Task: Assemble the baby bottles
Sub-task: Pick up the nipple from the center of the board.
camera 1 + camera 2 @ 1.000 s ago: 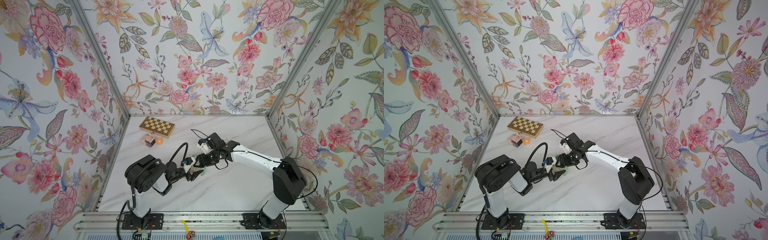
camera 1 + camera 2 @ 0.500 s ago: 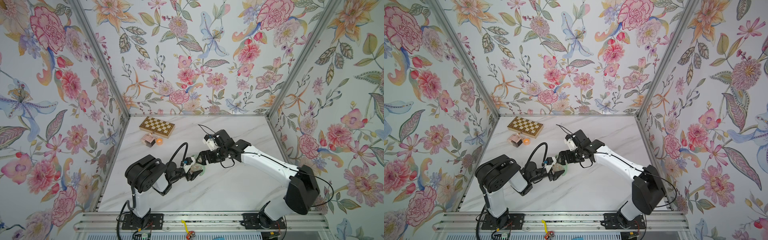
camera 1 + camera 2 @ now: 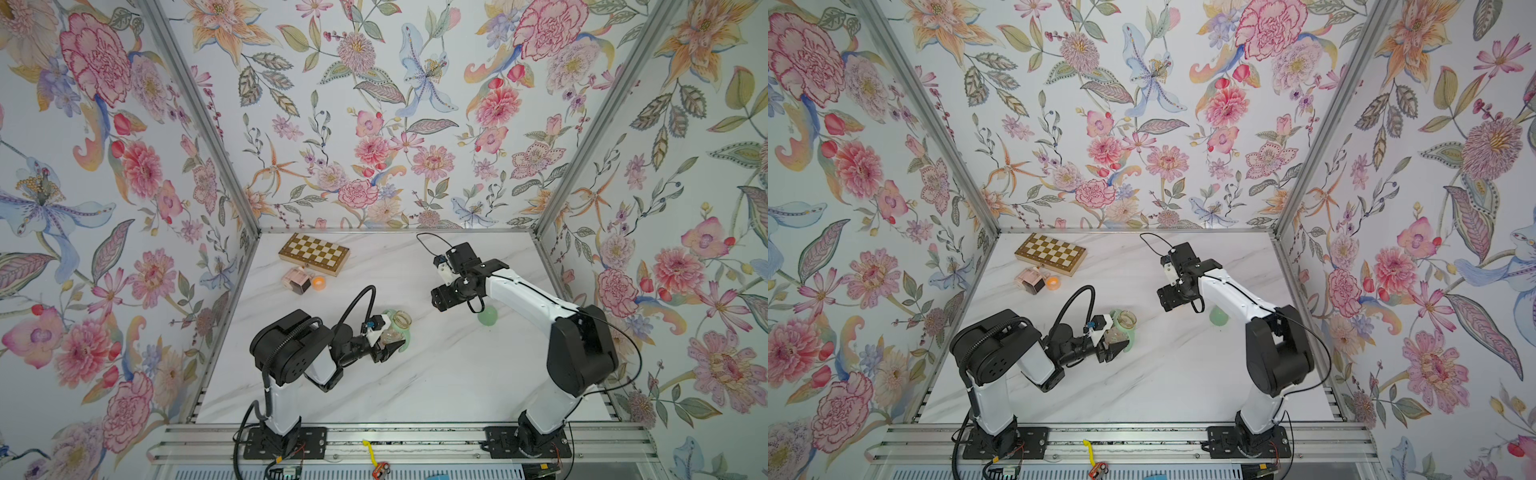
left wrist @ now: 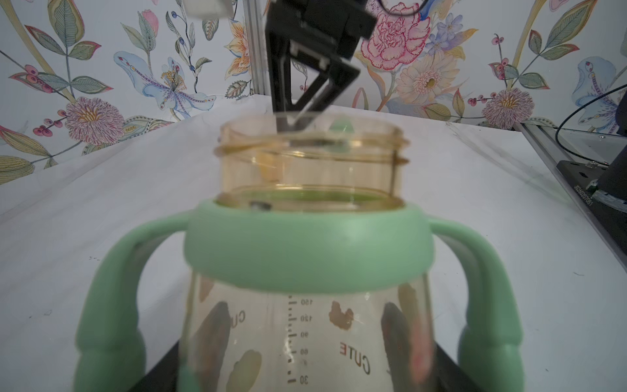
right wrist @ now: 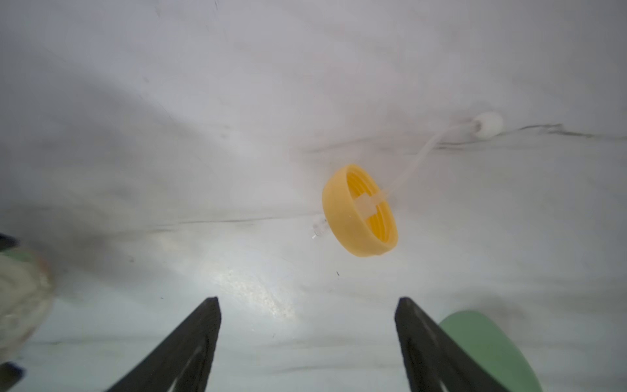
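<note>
- Left wrist view: L claw [image 3: 388, 337] clamped on bottle [image 4: 305, 163], ring [image 4: 308, 251] seated round its neck, mouth open (held left of desk [image 3: 415, 374] centre).
- R claw [image 5: 307, 300] wide apart, empty, above desk.
- Collar [image 5: 359, 212] w/ nipple [image 5: 318, 230] lies on desk ahead of R claw; cap [image 3: 487, 315] toward right edge.

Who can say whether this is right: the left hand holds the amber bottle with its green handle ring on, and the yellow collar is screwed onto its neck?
The collar part is wrong. The yellow collar lies loose on the table, as the right wrist view shows. The left hand holds the amber bottle with its green handle ring on.
</note>
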You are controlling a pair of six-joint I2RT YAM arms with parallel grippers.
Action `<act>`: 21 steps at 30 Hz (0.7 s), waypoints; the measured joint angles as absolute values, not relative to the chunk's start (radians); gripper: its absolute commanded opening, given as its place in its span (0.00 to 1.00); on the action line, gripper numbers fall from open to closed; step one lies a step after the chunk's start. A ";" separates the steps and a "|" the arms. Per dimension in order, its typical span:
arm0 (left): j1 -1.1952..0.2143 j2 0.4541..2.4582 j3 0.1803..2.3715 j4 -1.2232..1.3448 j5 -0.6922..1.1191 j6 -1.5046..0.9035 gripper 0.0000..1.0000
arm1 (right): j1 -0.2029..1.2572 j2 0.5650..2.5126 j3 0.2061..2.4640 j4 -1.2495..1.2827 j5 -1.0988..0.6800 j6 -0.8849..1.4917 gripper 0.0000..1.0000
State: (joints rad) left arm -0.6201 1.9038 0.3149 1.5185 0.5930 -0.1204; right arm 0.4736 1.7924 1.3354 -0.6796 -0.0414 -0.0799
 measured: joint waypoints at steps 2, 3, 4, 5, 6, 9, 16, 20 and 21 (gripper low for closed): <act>-0.620 1.904 0.314 1.518 0.591 -0.120 0.21 | 0.488 1.861 1.337 -0.691 -0.023 -0.126 0.82; -0.619 1.904 0.314 1.518 0.591 -0.120 0.21 | 0.495 1.885 1.343 -0.697 -0.009 -0.145 0.82; -0.617 1.904 0.314 1.518 0.591 -0.120 0.21 | 0.501 1.902 1.354 -0.704 0.006 -0.159 0.81; -0.615 1.904 0.314 1.518 0.591 -0.120 0.22 | 0.506 1.914 1.368 -0.707 0.018 -0.169 0.81; -0.613 1.904 0.314 1.518 0.590 -0.120 0.21 | 0.510 1.923 1.383 -0.706 0.027 -0.178 0.81; -0.609 1.904 0.314 1.518 0.590 -0.120 0.21 | 0.512 1.932 1.418 -0.702 0.070 -0.192 0.80; -0.605 1.904 0.314 1.518 0.591 -0.121 0.21 | 0.509 1.932 1.430 -0.696 0.154 -0.219 0.82; -0.601 1.904 0.315 1.518 0.591 -0.121 0.21 | 0.505 1.965 1.470 -0.695 0.166 -0.241 0.79; -0.600 1.904 0.315 1.518 0.591 -0.121 0.21 | 0.503 1.978 1.483 -0.694 0.164 -0.245 0.77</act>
State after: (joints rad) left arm -0.6003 1.9038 0.3145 1.5185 0.5907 -0.1215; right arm 0.5034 1.9781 1.4830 -0.6937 0.1642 -0.2455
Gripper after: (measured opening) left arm 0.711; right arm 0.794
